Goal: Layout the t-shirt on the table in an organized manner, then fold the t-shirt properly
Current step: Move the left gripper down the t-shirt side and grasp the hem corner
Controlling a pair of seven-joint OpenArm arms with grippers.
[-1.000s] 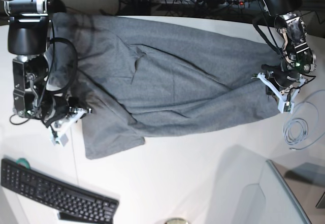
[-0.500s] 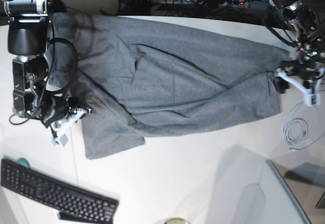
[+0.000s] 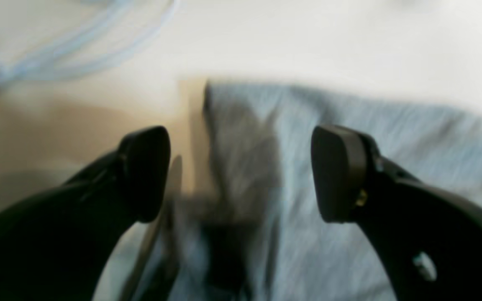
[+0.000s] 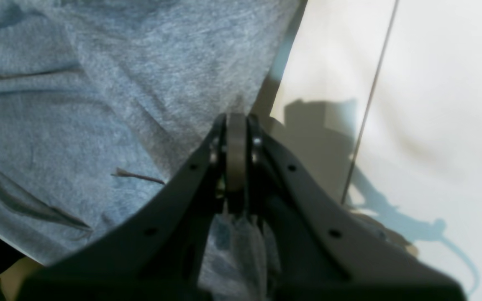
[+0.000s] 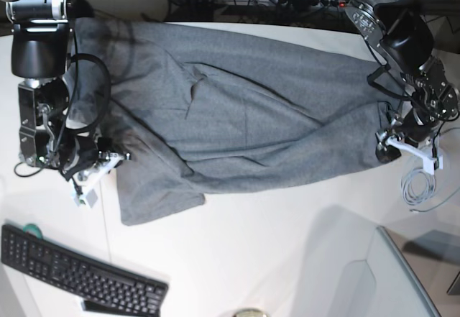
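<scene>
Two hands at frame edges, left hand [image 5: 406, 146] gaping wide over t-shirt [image 5: 237, 123] hem at right, right hand [image 5: 97, 173] pinching its edge at left, grey cloth spread across white counter [image 5: 273, 245].

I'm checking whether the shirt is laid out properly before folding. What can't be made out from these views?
- Base view: the t-shirt top-left corner is hidden behind the right arm; no neck or collar can be made out.
- Left wrist view: motion blur; whether the open left gripper touches cloth is unclear.
- Right wrist view: the right gripper covers the pinched fabric edge.
</scene>
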